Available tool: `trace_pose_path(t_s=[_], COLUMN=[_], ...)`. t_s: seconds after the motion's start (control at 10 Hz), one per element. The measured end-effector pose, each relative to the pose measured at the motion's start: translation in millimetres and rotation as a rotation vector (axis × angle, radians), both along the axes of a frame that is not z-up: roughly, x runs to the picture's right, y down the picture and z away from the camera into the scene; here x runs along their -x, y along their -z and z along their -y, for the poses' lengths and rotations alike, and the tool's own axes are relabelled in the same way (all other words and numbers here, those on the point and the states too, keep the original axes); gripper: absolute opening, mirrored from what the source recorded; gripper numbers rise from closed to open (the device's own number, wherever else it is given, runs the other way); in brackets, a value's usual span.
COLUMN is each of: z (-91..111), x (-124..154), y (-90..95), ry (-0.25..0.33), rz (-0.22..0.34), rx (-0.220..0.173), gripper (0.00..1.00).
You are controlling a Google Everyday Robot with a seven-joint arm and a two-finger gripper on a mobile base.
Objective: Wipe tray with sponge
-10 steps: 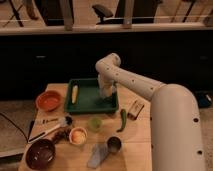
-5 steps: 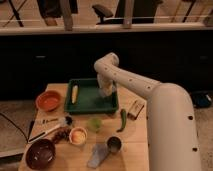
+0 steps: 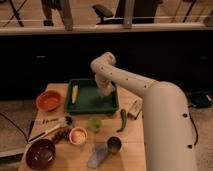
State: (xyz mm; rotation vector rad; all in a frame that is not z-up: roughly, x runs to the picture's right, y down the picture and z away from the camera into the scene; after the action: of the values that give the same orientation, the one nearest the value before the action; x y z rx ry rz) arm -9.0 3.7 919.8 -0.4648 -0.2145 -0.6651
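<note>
Camera view shows the dark green tray (image 3: 89, 103), shallow and rimmed, at the centre of the frame. A yellow corn cob (image 3: 74, 93) lies along its left side. The gripper (image 3: 103, 93) hangs low over its right half. I cannot tell whether it grips anything, and the sponge cannot be made out. An orange bowl (image 3: 48, 100) sits left of the tray. The gripper has barely shifted since half a second ago.
</note>
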Motion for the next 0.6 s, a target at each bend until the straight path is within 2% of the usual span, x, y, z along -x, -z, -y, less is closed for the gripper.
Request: trace_pose_path(t_s=[0.6], z=[-5.1], x=[13.5], y=[-1.6], ry=[0.06], rz=[0.0], rx=[0.012], gripper=[0.0])
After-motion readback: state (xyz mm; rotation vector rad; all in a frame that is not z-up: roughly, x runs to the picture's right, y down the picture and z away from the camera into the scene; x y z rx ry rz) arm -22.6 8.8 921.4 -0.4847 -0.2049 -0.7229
